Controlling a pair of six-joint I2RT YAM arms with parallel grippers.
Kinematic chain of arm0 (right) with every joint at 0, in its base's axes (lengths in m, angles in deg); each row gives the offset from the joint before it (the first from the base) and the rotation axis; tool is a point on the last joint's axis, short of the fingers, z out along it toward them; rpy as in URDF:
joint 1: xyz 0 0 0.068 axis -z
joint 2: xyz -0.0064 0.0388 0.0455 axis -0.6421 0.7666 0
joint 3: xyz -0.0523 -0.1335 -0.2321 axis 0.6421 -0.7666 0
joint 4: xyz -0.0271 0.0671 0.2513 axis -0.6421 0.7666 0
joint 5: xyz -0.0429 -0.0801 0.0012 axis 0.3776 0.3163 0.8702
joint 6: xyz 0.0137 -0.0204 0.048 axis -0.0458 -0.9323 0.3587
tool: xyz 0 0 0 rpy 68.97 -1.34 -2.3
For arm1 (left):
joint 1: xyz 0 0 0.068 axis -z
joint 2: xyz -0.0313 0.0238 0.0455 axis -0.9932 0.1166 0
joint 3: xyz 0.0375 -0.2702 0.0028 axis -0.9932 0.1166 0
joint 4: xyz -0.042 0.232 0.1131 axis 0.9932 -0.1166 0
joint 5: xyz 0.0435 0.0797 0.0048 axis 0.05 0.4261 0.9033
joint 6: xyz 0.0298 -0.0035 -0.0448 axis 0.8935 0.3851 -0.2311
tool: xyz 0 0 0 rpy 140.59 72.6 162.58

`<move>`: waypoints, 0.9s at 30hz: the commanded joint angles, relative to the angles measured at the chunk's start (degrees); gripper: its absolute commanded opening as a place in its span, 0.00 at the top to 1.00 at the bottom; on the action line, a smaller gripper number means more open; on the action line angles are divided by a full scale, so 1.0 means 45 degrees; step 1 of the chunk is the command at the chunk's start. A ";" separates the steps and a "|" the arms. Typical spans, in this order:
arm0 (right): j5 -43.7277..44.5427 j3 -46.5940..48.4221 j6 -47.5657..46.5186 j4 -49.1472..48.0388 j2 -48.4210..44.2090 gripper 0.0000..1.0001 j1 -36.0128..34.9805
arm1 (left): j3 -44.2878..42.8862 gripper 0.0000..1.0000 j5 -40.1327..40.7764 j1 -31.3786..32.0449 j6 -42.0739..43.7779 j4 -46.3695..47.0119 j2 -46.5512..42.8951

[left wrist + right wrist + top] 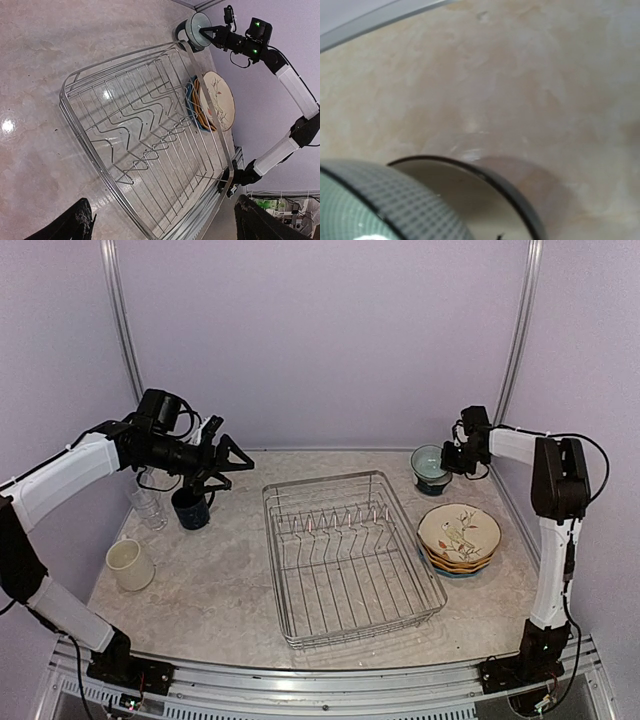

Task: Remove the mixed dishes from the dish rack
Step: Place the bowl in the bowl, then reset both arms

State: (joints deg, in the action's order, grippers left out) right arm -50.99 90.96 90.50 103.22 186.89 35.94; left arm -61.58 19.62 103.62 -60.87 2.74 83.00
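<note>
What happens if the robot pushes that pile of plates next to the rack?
The stacked plates look glazed and smooth and sit a little unevenly, so the top one might slide. They seem ceramic, so they are probably heavy together and breakable.

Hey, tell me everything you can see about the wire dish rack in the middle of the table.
The dish rack is a large rectangular basket of shiny silver wire, with low sides, rounded corners and rows of zigzag prongs across its far half. It is empty. It stands flat on the beige marbled table, slightly askew. A stack of plates lies close by its right side; whether they touch is unclear.
</note>
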 commanded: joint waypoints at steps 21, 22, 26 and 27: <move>0.2601 -0.4958 -0.2055 -0.0318 -0.7014 0.09 -0.1240 | 0.2208 0.01 0.3118 -0.0485 0.0798 0.2732 -0.3924; 0.2423 -0.5698 -0.2124 -0.0515 -0.7884 0.07 -0.1311 | 0.2292 0.01 0.3683 -0.0451 0.0925 0.2804 -0.4368; 0.1739 -0.8308 -0.2373 -0.1182 -1.1862 0.00 -0.1360 | 0.1767 0.01 0.5603 -0.0327 0.0978 0.2466 -0.5977; 0.1737 -0.8846 -0.2510 -0.1223 -1.2750 0.00 -0.1373 | 0.1543 0.01 0.5959 -0.0289 0.0930 0.2331 -0.6461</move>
State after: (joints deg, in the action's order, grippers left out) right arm -42.05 59.27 81.56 100.25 141.32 29.88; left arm -52.14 35.93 101.80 -58.32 11.92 60.16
